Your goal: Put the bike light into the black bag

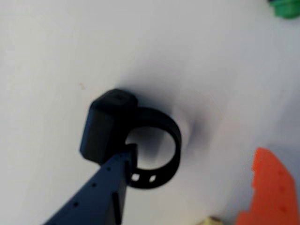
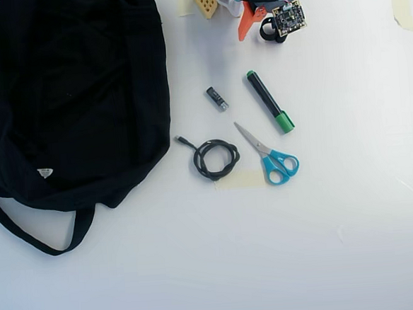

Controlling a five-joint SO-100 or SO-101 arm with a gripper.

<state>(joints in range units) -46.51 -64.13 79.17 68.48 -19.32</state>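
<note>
where the wrist view looks down on white table [image 1: 42, 42]: bike light [image 1: 105, 126], chunky black block with ring strap, lying flat; gripper [image 1: 187, 168] straddling it, blue and orange fingers apart, strap touching blue tip; far from black bag [image 2: 67, 94] overhead

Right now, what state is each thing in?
bike light: on the table, gripper open around it, not grasped
black bag: flat on the table
marker: capped
scissors: closed
cable: coiled
</note>
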